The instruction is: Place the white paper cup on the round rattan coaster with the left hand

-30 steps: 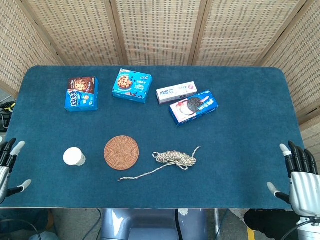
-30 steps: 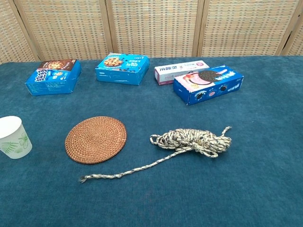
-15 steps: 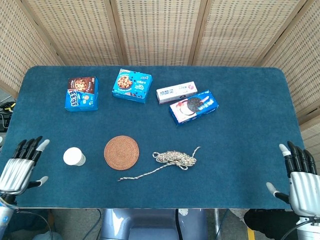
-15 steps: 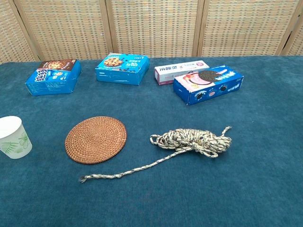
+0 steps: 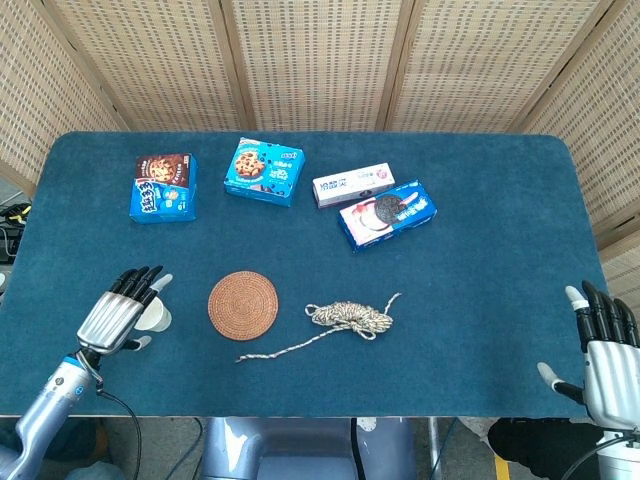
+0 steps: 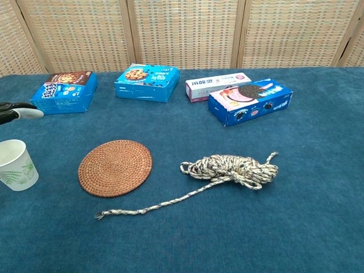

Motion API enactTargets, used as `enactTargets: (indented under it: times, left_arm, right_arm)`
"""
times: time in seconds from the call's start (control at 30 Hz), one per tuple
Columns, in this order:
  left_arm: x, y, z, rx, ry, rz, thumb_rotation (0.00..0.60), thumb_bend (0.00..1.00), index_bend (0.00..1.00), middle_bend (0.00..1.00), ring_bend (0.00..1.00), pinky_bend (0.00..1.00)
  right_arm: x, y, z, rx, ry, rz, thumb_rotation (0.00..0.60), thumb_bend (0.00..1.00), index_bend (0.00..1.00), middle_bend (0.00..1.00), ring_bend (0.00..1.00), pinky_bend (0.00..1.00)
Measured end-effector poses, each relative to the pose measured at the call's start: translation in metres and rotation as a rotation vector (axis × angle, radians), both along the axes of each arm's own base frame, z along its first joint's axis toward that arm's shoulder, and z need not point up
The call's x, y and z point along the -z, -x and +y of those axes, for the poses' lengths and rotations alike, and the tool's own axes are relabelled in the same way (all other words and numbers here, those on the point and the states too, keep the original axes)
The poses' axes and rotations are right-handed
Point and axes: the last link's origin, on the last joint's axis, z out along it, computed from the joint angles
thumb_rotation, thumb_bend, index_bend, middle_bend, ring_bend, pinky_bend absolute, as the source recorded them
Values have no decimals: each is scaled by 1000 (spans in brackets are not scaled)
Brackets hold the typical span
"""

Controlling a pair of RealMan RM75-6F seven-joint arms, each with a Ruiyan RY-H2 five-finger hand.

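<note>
The white paper cup (image 5: 155, 317) (image 6: 15, 165) stands upright on the blue table, left of the round rattan coaster (image 5: 243, 305) (image 6: 115, 167). My left hand (image 5: 122, 310) hovers just left of the cup and partly over it, fingers spread and holding nothing. In the chest view only its fingertips (image 6: 23, 112) show at the left edge, above the cup. My right hand (image 5: 605, 358) hovers open above the table's front right corner, far from both.
A coiled rope (image 5: 348, 319) (image 6: 233, 170) lies right of the coaster, its loose end trailing toward the front. Two blue cookie boxes (image 5: 163, 187) (image 5: 264, 171), a white box (image 5: 353, 186) and a blue sandwich-cookie box (image 5: 387, 214) lie across the back.
My left hand has moved in from the table's left edge toward the cup and now reaches it. The cup, the coaster and the right hand have hardly moved.
</note>
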Motion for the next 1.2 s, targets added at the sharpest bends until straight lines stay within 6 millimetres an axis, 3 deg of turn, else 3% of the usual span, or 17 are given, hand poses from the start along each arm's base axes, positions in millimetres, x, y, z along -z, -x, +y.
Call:
enactTargets:
  times: [0.3,0.47,0.7,1.0,1.2]
  left_arm:
    - [6,4,8,-1,25,30,600,0,19,206,262,325]
    - [6,8,12,-39,22,43,600,0,121,307,362,387]
    - [6,10,16,-59,21,46,600,7,327,517,578,483]
    - [-3,8,18,-56,-23,37,600,10,345,531,581,489]
    - [-18,-6,25,-47,-58,-52,600,10,344,531,578,489]
  right_arm:
    - [0,1,0,4,2,0,600,0,22,0,0,0]
    - [-1,1,0,6,5,-3,600,0,22,0,0,0]
    - [-1,1,0,4,6,-3,600,0,22,0,0,0]
    - [-2,1,0,3,7,-6,600,0,22,0,0,0]
    - [-1,1,0,5,5,-7,600,0,22,0,0,0]
